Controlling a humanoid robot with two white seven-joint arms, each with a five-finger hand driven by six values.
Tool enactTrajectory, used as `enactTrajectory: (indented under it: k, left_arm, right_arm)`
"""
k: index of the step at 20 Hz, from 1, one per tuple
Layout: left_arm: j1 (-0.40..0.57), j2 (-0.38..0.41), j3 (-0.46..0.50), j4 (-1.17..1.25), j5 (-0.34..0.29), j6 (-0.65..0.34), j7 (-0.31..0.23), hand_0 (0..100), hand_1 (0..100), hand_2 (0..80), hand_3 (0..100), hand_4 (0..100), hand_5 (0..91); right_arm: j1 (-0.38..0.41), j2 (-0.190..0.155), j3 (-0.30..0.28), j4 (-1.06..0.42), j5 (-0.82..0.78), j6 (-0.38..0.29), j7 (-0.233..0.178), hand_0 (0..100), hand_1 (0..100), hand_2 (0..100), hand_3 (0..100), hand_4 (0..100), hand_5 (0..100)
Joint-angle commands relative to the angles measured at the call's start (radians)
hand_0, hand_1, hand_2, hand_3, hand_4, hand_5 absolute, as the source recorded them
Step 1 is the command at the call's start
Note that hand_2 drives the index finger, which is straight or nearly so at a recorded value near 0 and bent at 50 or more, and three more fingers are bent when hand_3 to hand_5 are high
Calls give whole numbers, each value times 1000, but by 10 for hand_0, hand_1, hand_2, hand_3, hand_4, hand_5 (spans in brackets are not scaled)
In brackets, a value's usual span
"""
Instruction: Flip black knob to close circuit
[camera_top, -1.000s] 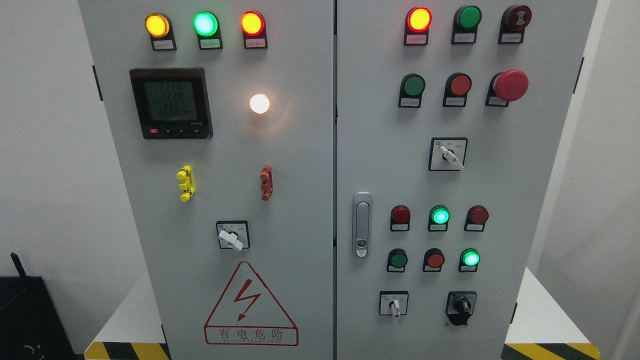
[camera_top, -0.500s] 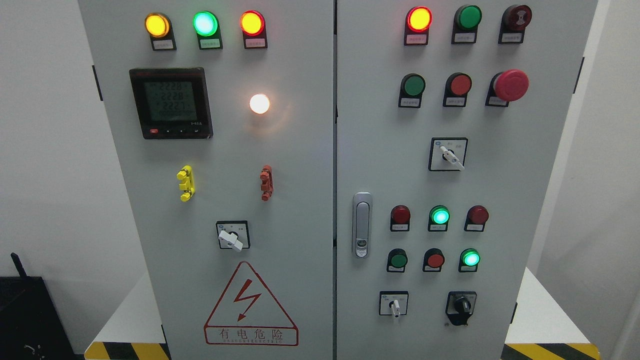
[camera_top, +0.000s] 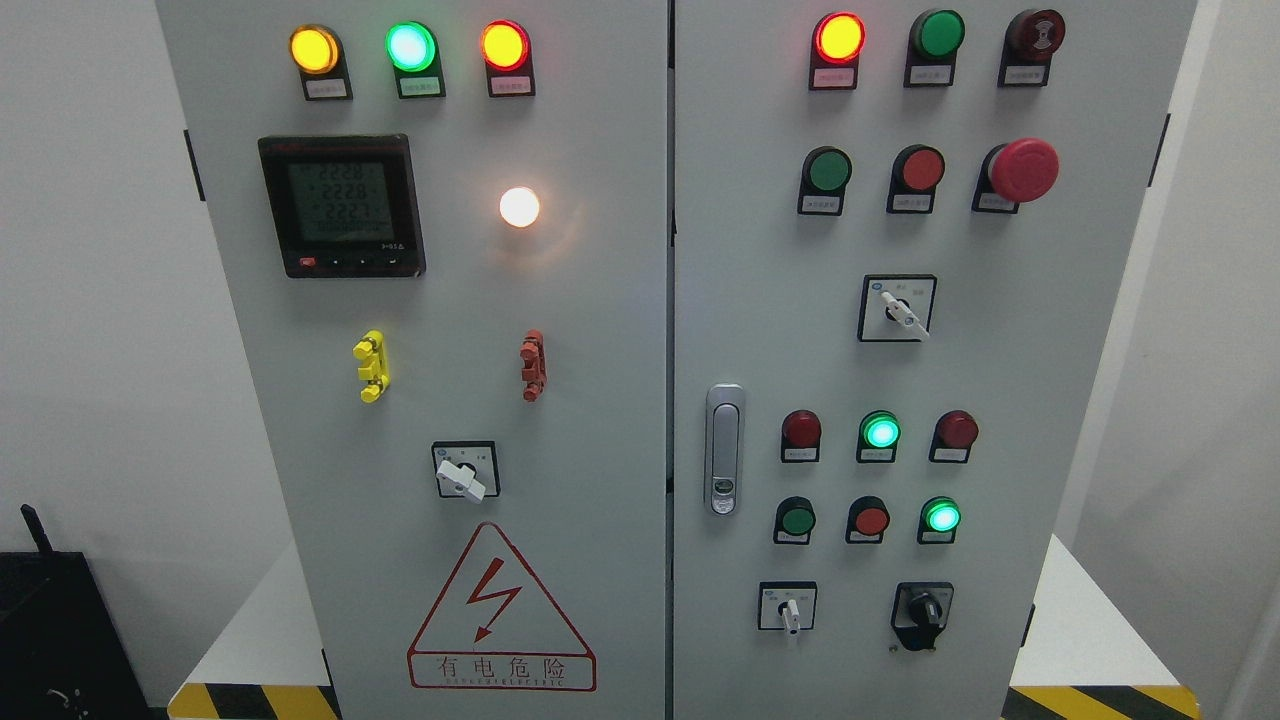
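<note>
A grey two-door control cabinet (camera_top: 600, 330) is filling the view, standing on a white platform (camera_top: 1080, 620) edged in yellow-black hazard striping. On its left door a digital meter (camera_top: 342, 206) is glowing above a red lightning warning triangle (camera_top: 500, 612). On the right door a red mushroom button (camera_top: 1022, 170) is jutting out, and the black knob (camera_top: 922, 611) is sitting at the lower right corner, beside a small white selector switch (camera_top: 789, 608). Neither robot hand is showing (so I cannot tell how their fingers are standing).
</note>
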Motion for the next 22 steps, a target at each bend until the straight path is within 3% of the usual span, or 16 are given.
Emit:
enactTrajectory:
  k: [1, 3, 6, 12, 22]
  left_arm:
    - [1, 0, 0, 1, 0, 1, 0, 120, 556, 0, 0, 0, 0]
    - [1, 0, 0, 1, 0, 1, 0, 120, 556, 0, 0, 0, 0]
    - [-1, 0, 0, 1, 0, 1, 0, 120, 556, 0, 0, 0, 0]
    - [-1, 0, 0, 1, 0, 1, 0, 120, 556, 0, 0, 0, 0]
    - [-1, 0, 0, -1, 0, 1, 0, 120, 556, 0, 0, 0, 0]
  right_arm:
    - [-95, -27, -62, -363, 579, -10, -38, 0, 316, 762, 926, 769, 754]
    - [-139, -12, -57, -363, 686, 11, -23, 0, 302, 818, 985, 800, 793]
    - [-184, -12, -40, -360, 765, 102, 36, 0, 293, 864, 1000, 838, 850]
    - [-267, -12, -22, -348, 890, 192, 66, 0, 232, 890, 1000, 882, 893]
    - [-368, -12, 14, -241, 924, 295, 70, 0, 98, 897, 1000, 890, 905]
